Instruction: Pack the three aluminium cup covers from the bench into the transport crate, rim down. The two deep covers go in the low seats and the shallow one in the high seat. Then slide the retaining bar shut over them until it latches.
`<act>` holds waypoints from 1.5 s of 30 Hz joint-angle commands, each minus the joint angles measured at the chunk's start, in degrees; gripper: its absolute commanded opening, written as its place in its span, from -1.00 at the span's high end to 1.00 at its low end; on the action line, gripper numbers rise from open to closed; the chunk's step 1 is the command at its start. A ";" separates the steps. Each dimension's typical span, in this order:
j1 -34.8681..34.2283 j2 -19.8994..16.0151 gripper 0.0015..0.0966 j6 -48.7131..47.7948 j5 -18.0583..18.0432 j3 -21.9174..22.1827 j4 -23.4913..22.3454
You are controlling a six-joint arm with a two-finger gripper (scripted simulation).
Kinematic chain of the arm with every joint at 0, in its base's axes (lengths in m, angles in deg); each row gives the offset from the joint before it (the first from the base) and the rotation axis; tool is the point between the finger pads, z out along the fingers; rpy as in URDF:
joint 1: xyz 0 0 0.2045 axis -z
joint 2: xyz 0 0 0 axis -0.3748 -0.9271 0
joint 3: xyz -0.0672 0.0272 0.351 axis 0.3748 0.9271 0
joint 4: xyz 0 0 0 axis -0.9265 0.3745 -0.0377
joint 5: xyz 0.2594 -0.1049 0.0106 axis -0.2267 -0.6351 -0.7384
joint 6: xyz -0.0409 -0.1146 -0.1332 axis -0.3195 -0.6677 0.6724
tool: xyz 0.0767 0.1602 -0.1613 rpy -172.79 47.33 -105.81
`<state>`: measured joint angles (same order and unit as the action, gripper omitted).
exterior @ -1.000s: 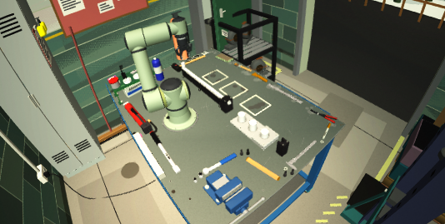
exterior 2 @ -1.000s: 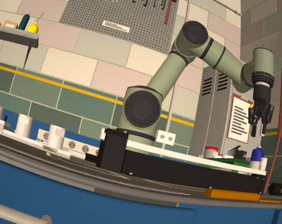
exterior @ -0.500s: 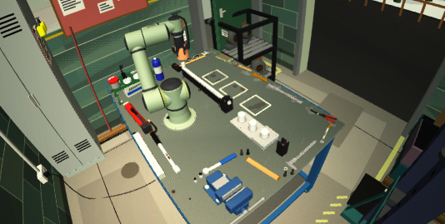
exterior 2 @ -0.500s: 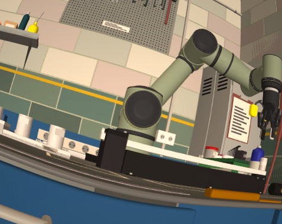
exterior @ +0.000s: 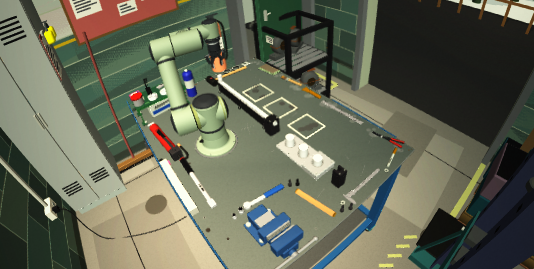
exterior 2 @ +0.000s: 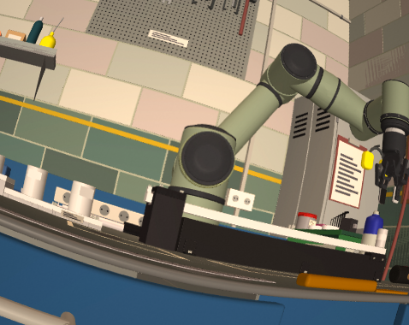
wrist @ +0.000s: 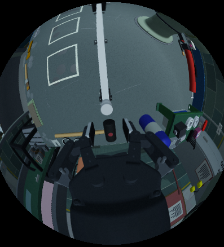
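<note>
The three white cup covers [exterior: 303,150] stand in a row on a pale tray near the middle of the bench, seen from low down as white cylinders [exterior 2: 35,181]. The long black rail with its white bar [exterior: 244,101] runs diagonally across the bench from the far end, ending in a black block [exterior: 271,124]; the bar's round end [wrist: 106,108] lies just ahead of the fingers in the wrist camera. My gripper [exterior: 218,64] [exterior 2: 392,188] [wrist: 108,130] hangs in the air above the far end of the rail, open and empty.
Three white-outlined squares [exterior: 281,107] are marked on the bench beside the rail. A blue-and-white can [exterior: 189,83] and a green tray of small parts [exterior: 152,101] sit behind the arm's base. A blue vise [exterior: 275,230], an orange bar [exterior: 314,202] and hand tools lie at the near end.
</note>
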<state>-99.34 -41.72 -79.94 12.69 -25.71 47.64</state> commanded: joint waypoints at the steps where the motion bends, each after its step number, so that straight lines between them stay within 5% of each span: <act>1: 0.00 0.01 -0.19 0.00 0.09 0.05 0.01; 27: -0.01 -3.50 -0.19 -0.01 11.36 7.80 0.02; 45: -0.01 -3.97 -0.19 -0.01 12.52 8.49 0.01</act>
<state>-99.35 -45.72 -79.94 25.20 -17.19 47.64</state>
